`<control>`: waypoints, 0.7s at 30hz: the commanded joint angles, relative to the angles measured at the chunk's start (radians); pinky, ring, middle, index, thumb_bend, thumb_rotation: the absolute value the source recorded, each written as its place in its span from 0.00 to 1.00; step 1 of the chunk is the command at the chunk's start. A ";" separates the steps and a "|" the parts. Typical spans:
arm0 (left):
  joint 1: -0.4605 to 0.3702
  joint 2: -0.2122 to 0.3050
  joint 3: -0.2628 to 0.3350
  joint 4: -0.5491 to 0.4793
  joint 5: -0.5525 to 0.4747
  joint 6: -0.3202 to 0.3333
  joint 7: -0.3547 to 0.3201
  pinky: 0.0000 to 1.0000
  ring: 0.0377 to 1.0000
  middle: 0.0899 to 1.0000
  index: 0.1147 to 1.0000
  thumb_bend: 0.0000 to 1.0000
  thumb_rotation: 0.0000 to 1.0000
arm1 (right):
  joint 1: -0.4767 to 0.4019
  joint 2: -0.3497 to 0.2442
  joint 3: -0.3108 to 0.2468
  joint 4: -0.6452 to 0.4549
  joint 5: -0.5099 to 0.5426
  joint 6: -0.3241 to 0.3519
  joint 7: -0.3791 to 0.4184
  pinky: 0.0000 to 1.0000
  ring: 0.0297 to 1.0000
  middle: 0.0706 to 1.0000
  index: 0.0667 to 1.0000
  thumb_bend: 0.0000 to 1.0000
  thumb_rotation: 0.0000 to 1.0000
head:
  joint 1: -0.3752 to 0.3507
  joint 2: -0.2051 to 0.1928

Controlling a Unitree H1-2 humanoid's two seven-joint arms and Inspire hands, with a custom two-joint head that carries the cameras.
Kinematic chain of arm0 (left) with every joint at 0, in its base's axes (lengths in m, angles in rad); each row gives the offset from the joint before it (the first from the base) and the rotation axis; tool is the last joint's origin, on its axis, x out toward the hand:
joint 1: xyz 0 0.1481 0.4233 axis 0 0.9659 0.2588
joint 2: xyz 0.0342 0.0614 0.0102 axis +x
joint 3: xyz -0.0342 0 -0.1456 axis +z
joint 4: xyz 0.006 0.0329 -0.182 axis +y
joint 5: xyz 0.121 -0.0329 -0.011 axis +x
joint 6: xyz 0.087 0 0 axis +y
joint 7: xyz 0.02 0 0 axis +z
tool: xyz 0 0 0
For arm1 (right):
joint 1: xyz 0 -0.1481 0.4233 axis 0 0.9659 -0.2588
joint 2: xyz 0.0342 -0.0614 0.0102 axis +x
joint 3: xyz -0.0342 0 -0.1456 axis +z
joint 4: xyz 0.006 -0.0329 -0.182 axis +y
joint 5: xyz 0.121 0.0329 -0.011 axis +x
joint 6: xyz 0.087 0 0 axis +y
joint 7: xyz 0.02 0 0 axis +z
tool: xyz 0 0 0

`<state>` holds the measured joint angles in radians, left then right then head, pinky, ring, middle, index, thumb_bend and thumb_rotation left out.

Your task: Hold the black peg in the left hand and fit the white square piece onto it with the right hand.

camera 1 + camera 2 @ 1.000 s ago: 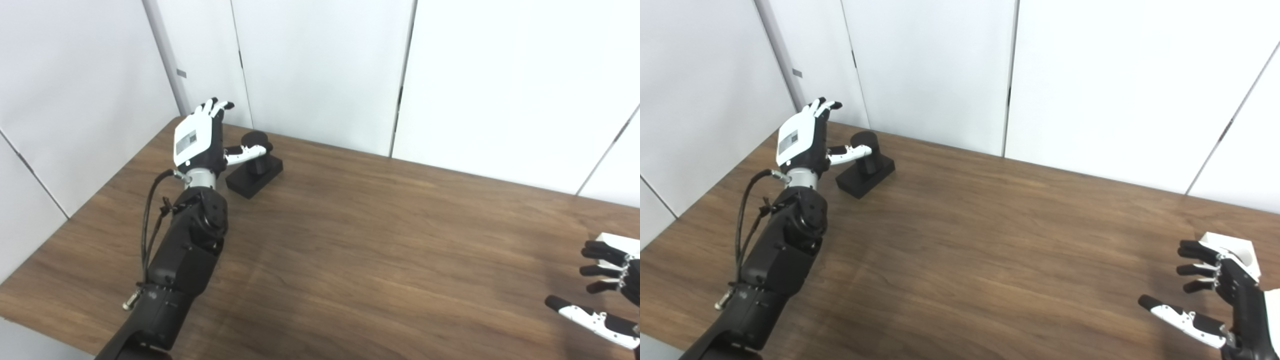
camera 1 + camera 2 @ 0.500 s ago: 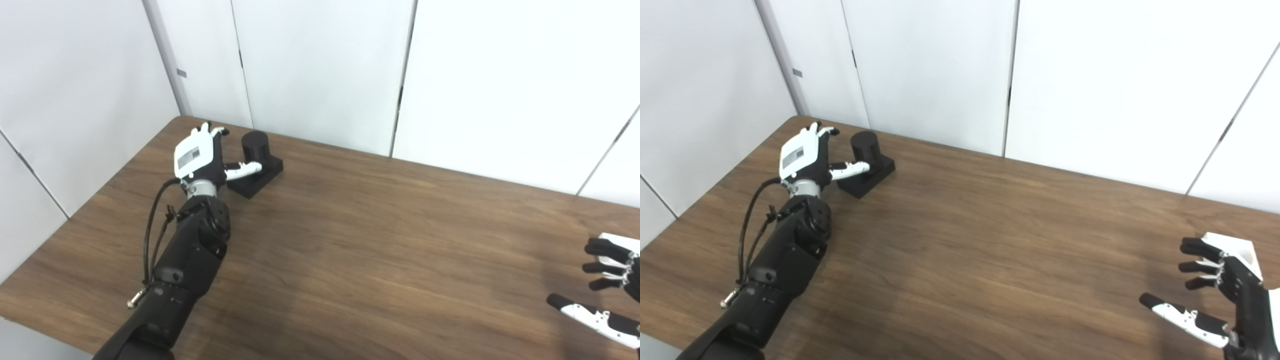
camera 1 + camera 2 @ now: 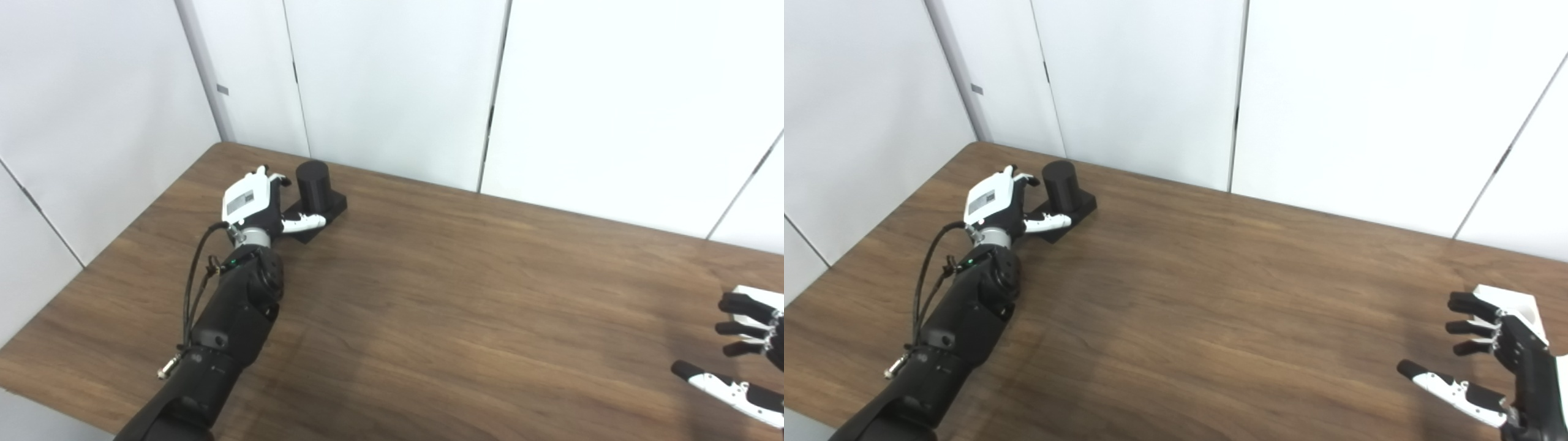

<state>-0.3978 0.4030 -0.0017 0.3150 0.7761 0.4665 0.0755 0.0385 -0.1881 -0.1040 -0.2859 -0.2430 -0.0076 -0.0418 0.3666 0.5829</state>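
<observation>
Left hand (image 3: 256,205): fingers spread around black peg (image 3: 313,182) base, far left of table (image 3: 429,294); nothing gripped.
Right hand (image 3: 1507,373): partly closed, empty, beside white square piece (image 3: 1516,308).
Risk: loose closure tips peg.

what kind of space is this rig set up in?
Probably a lab or test cell, not a home: bare white wall panels, one wooden table, and only test parts on it, a black peg and white square piece.
</observation>
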 commanded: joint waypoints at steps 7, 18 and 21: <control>-0.022 0.025 0.009 -0.067 0.054 0.003 -0.079 0.93 1.00 0.99 0.74 1.00 0.48 | -0.017 -0.009 -0.010 -0.053 0.002 -0.008 -0.004 0.44 0.58 0.66 0.65 0.57 0.00 | -0.001 0.007; -0.021 0.039 0.012 -0.058 0.132 0.003 -0.150 0.95 1.00 1.00 0.71 0.98 0.40 | -0.017 -0.009 -0.011 -0.064 0.005 -0.002 -0.003 0.45 0.58 0.66 0.65 0.56 0.00 | -0.001 0.011; -0.023 0.039 0.019 -0.054 0.148 0.003 -0.166 0.98 1.00 1.00 0.71 0.96 0.39 | -0.017 -0.011 -0.012 -0.066 0.006 -0.001 -0.001 0.45 0.59 0.67 0.65 0.56 0.00 | -0.001 0.011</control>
<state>-0.3866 0.4141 0.0044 0.2733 0.8944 0.4663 -0.0984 0.0403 -0.1877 -0.1046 -0.3072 -0.2429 0.0043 -0.0406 0.3651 0.5921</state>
